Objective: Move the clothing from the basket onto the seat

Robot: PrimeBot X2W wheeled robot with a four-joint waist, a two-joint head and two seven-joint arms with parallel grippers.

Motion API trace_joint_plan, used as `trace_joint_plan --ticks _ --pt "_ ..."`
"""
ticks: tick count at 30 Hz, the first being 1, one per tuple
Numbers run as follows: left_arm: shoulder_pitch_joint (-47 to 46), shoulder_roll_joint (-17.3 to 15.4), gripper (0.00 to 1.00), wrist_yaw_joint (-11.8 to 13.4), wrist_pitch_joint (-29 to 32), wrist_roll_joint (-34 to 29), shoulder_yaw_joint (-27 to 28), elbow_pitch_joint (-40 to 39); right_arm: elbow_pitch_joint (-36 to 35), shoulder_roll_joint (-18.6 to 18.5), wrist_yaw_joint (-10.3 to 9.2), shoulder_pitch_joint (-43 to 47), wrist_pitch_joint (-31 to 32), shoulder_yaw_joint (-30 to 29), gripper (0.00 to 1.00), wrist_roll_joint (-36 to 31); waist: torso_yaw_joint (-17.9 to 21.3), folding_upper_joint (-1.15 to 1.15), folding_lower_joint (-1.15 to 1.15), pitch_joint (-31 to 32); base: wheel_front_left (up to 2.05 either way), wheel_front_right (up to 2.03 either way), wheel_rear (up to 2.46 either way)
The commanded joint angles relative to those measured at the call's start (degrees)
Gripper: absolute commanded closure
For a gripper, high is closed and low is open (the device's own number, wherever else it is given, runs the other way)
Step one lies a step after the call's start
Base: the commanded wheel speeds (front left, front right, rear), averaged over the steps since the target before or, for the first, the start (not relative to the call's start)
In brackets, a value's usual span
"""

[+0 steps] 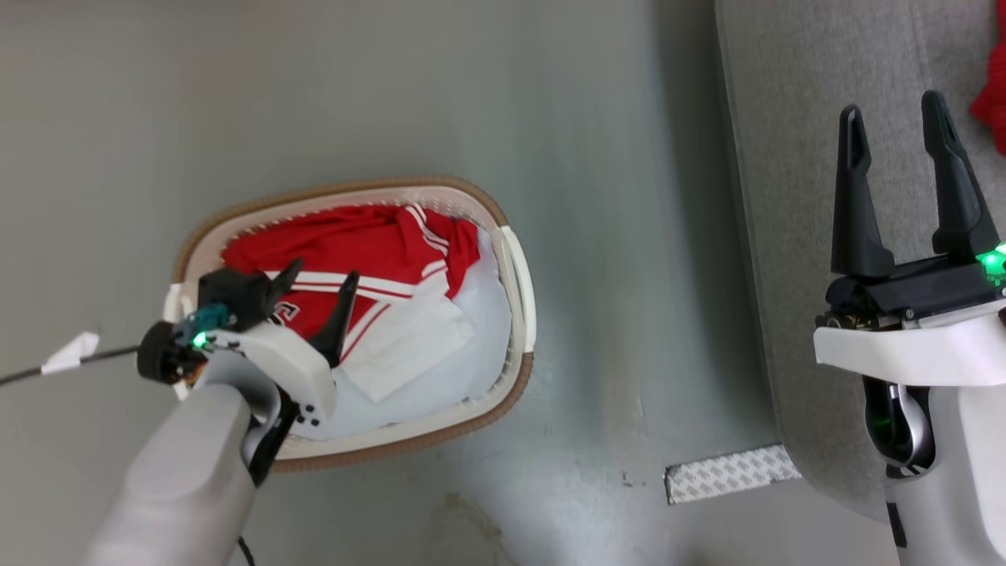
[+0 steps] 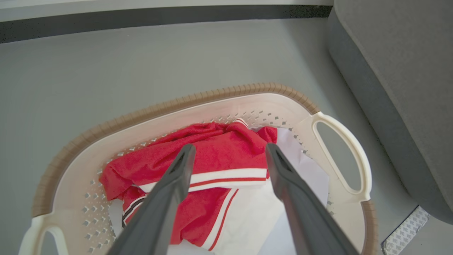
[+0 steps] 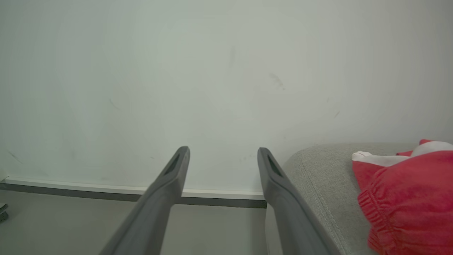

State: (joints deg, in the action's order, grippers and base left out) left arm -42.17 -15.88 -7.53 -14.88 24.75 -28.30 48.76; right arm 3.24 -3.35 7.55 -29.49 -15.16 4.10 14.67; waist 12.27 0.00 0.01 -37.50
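Note:
A red garment with white stripes lies crumpled in the cream basket with the brown rim, on a pale white liner sheet. My left gripper hangs open just above the garment, a finger on either side of its striped band, holding nothing. Another red garment rests on the light-grey sofa. Above the sofa's edge my right gripper stands open and empty, facing the wall.
The basket stands on a grey floor, left of the sofa. A patterned tape strip lies on the floor by the sofa's corner. A cable with a white tag runs left of the basket. A pale wall with a dark skirting is ahead.

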Motion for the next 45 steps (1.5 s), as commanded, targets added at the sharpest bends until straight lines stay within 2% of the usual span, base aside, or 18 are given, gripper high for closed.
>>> trace_joint_plan --ticks 1,8,16,32,41,42,43,44,45 --pt "-2.3 -1.0 0.00 0.1 0.4 1.2 -2.0 1.8 -0.8 0.3 -0.13 -1.1 0.0 0.1 0.00 0.1 1.1 0.00 -0.01 -2.2 0.00 0.00 0.00" --pt "-8.4 -2.4 0.00 0.1 2.0 4.5 -9.5 8.1 -3.1 0.5 -0.13 -2.5 0.0 0.8 0.00 0.1 2.5 0.00 -0.01 -6.4 0.00 0.00 0.00" --pt "-12.3 -3.7 0.00 0.1 4.7 9.1 -15.2 13.0 -4.6 0.5 -0.13 -3.4 0.0 1.8 0.00 2.6 3.9 0.00 -0.01 -10.5 0.00 0.00 0.00" --pt "-14.8 -8.6 0.00 0.1 12.3 16.6 -27.6 13.8 -6.0 0.5 -0.13 -3.8 0.0 2.9 0.00 5.1 7.4 0.00 -0.01 -15.2 0.00 0.00 0.00" --pt "-16.5 -9.9 0.00 0.1 16.3 18.1 -33.0 15.6 -6.4 0.5 -0.13 -3.6 0.0 2.8 0.00 5.5 8.5 0.00 -0.01 -16.2 0.00 0.00 0.00" --pt "-16.5 -9.9 0.27 0.1 16.3 18.2 -33.5 15.7 -6.3 0.5 -0.13 -3.6 0.0 2.8 0.00 5.6 8.5 0.00 -0.01 -16.3 0.00 0.00 0.00" --pt "-16.6 -9.9 0.82 0.1 16.3 18.6 -33.9 15.8 -6.2 0.5 -0.13 -3.6 0.0 2.8 0.00 5.6 8.5 0.00 -0.01 -16.2 0.00 0.00 0.00" --pt "-16.7 -9.9 1.00 0.1 16.0 19.0 -34.1 15.9 -6.0 0.5 -0.13 -3.7 0.0 2.7 0.00 5.5 8.4 0.00 -0.01 -16.2 0.00 0.00 0.00" --pt "-16.7 -9.8 1.00 0.1 15.7 19.3 -34.4 16.0 -5.9 0.5 -0.13 -3.8 0.0 2.7 0.00 5.5 8.3 0.00 -0.01 -16.1 0.00 0.00 0.00"
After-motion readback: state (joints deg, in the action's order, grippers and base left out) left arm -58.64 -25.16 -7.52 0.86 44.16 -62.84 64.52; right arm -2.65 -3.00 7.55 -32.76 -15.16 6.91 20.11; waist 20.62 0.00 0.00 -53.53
